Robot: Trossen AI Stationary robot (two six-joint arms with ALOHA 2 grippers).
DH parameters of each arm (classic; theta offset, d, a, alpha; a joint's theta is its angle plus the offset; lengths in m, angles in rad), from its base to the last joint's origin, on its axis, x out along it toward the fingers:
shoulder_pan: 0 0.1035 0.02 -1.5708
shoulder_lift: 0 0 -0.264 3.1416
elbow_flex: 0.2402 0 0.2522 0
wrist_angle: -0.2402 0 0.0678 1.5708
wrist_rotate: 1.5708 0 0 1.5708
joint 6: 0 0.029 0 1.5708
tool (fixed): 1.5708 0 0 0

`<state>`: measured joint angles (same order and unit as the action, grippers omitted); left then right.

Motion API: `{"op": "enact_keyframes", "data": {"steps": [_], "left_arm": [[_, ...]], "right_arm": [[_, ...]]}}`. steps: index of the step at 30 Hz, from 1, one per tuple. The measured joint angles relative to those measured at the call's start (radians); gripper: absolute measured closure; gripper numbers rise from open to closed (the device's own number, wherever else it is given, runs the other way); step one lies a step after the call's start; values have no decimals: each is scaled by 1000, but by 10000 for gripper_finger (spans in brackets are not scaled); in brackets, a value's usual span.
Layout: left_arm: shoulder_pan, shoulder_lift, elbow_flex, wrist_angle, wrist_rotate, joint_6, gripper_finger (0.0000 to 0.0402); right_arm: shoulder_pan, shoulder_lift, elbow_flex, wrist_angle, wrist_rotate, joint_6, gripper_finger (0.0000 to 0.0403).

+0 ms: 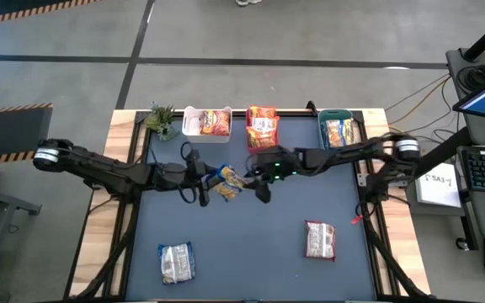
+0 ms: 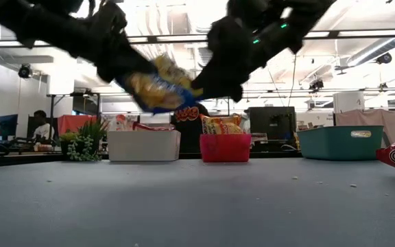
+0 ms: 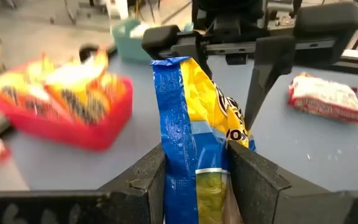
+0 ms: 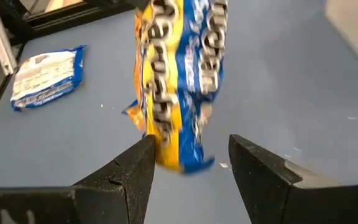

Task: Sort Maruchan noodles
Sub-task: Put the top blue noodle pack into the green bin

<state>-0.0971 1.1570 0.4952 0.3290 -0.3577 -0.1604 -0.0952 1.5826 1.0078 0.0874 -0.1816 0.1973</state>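
Observation:
A blue-yellow Maruchan noodle packet [image 1: 230, 181] hangs above the middle of the table, with my left gripper [image 3: 196, 180] shut on it. My right gripper [image 4: 191, 163] faces it from the table's right, open, with the packet's other end [image 4: 182, 149] between its fingers. Two silvery-white packets, the left with blue and the right with red [image 1: 176, 262] [image 1: 319, 240], lie flat on the table's near part. More packets lie in the white bin [image 1: 206, 124], the pink bin [image 1: 262, 126] and the teal bin [image 1: 340, 130] at the far edge. My left gripper pinches the packet's left end [image 3: 194, 158] between its two fingers, one on each flat face. The fingers come nearly level from the table's left. The packet stands on edge and reaches toward my right gripper, lifted clear of the table [image 2: 158, 86]. My right gripper stands around the packet's right end; I cannot tell whether a finger [image 4: 138, 165] touches it.
A small green plant [image 1: 162, 120] stands at the far left, beside the white bin. The three bins line the table's far edge. A small red thing [image 1: 356, 220] lies near the right edge. Bare mat [image 1: 242, 252] shows between the two packets lying near the front.

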Motion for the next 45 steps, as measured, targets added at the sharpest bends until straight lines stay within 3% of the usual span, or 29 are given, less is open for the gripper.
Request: {"op": "enact_keyframes", "data": {"steps": [7,13,23,28,36,45], "left_arm": [[31,93,162,2,0,140,272],[92,244,319,17,14,214,272],[212,518,526,156,38,294,271],[261,644,644,215,60,253,271],[283,896,950,212,65,249,271],[327,1119,1205,213,63,177,271]], "right_arm": [[-1,-258,-186,19,7,-85,211],[18,-454,-323,88,7,-178,211],[30,-709,-417,159,-24,-320,211],[33,-817,-453,146,-14,-322,211],[37,-940,-501,124,-11,-324,211],[39,-995,-522,120,-54,-328,211]]}}
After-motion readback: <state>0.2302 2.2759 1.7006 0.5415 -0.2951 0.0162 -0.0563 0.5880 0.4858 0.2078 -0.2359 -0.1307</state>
